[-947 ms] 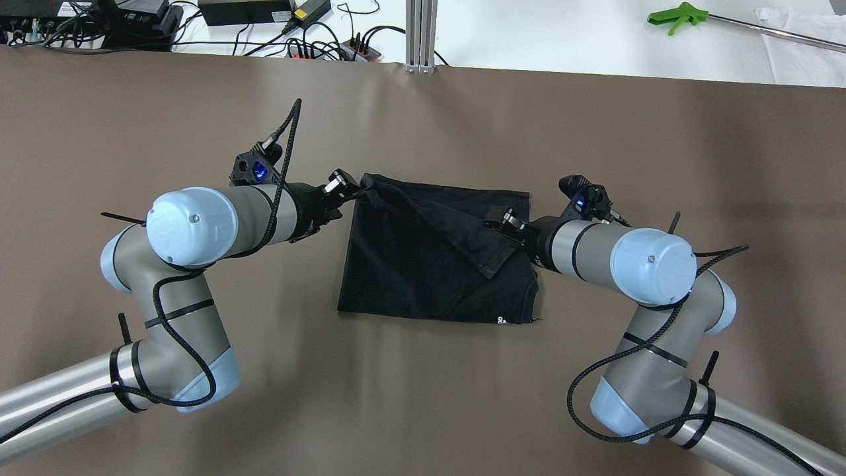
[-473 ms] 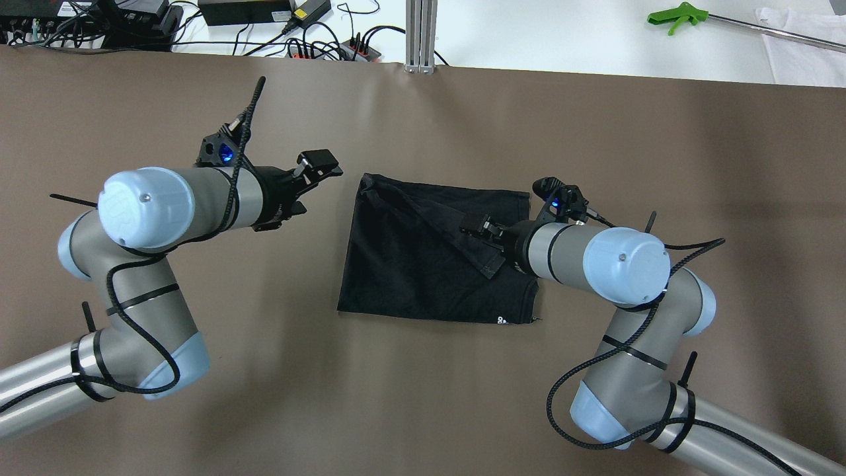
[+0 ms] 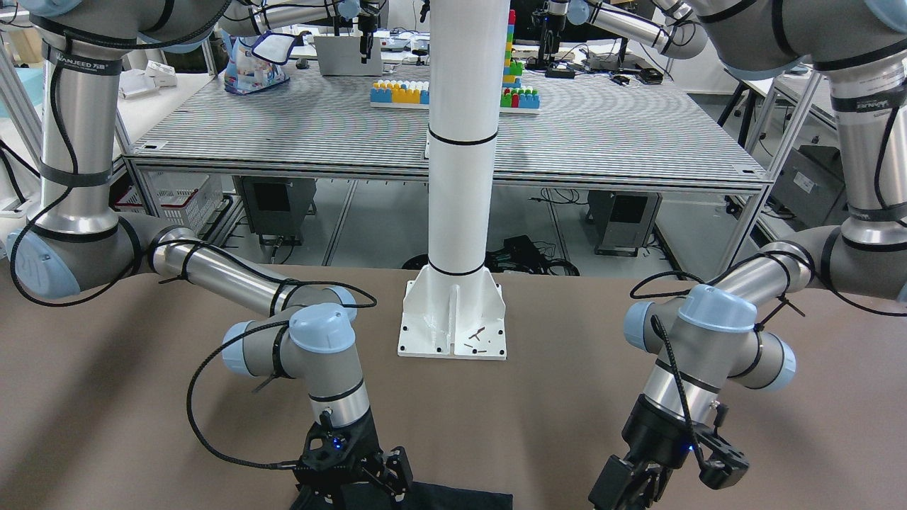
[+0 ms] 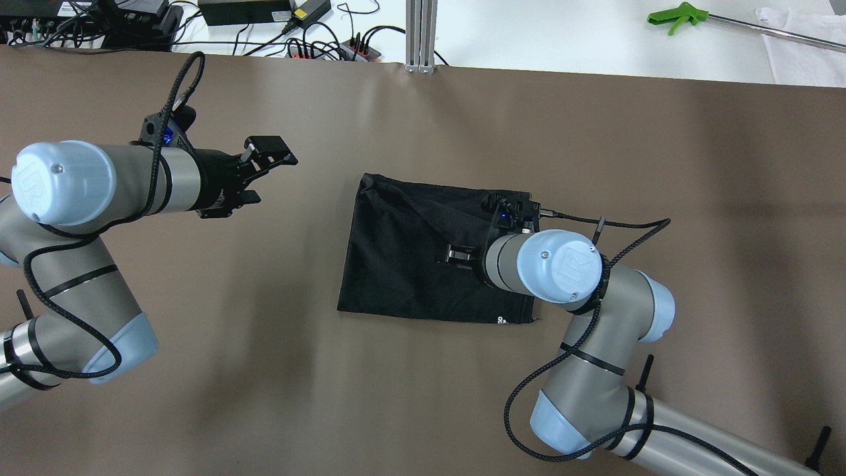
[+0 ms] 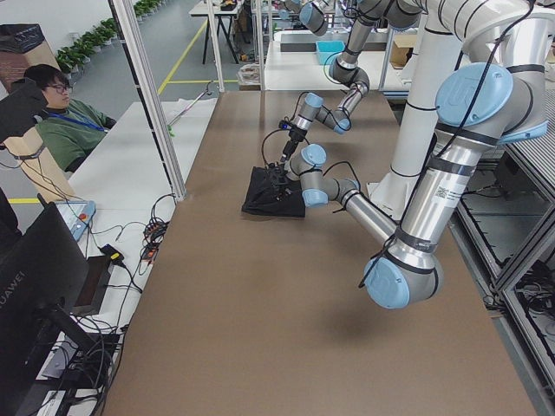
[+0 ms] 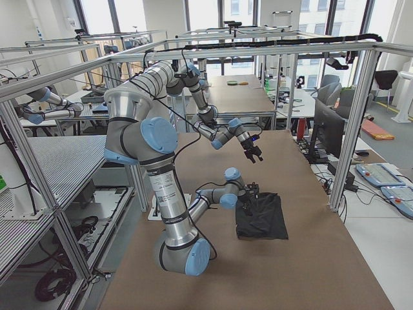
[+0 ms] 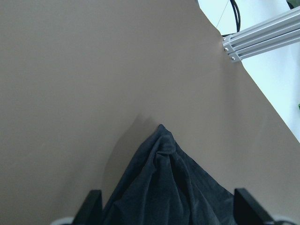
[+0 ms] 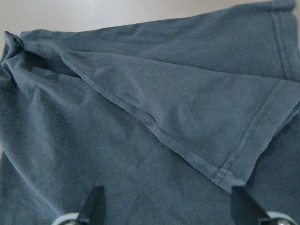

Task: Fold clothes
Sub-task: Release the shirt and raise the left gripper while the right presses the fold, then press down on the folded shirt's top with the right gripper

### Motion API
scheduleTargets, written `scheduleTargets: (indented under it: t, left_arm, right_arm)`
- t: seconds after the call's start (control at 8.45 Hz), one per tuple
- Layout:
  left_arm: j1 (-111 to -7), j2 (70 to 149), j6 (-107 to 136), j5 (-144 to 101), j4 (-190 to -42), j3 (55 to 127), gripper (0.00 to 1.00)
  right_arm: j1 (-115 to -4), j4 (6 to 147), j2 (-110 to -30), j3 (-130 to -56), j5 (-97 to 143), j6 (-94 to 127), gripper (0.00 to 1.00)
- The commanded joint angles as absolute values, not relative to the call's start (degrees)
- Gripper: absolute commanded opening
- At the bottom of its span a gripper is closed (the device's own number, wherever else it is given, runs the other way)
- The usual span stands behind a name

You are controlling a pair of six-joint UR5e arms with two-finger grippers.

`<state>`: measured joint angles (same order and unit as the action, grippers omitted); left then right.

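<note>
Overhead: the black garment [image 4: 396,271] is lying flat mid-tabletop [image 4: 423,410], roughly rectangular, with one flap [image 4: 456,225] lying folded diagonally across it. The right tool [image 4: 457,254] is hovering over the garment's right half. The left tool [image 4: 262,173] is hanging well apart from the garment, off its left side, over bare tabletop.

Front-facing: only the garment's edge is showing at the frame's bottom, under the right tool. A white pillar [image 3: 460,177] is standing behind, apart from it.

Side views: the garment is showing as a small dark patch under the right arm. The tools are too small to judge there.

Left wrist: the jaws are standing wide apart and empty, aiming toward the garment's bunched corner [image 7: 161,140].

Right wrist: the jaws are standing wide apart and empty, above the fabric, with the flap's hemmed corner just ahead.

Handling, as a judgement: the fabric is looking light, soft and limp, so it will be sagging and dragging when lifted. It is not fragile or slippery. The best holds are looking like pinches on the hemmed flap corner and the bunched corner.
</note>
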<state>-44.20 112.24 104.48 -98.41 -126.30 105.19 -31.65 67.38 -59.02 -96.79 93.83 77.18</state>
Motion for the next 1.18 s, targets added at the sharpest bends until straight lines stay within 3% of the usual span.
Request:
scheduleTargets:
  t: [0.0, 0.59, 1.06]
  left_arm:
    - [-45.7, 111.6, 102.6, -99.2, -126.2, 105.1, 1.00]
    - [-45.8, 111.7, 102.6, -99.1, -126.2, 104.9, 1.00]
    - [-46.7, 111.7, 101.0, -99.2, -126.1, 104.0, 1.00]
  right_arm:
    - [-31.2, 69.4, -50.7, -85.0, 93.7, 73.0, 0.94]
    - [-31.4, 68.9, -49.9, -81.7, 93.3, 71.3, 0.94]
    - [-31.3, 69.3, -51.8, -88.4, 93.9, 75.6, 0.94]
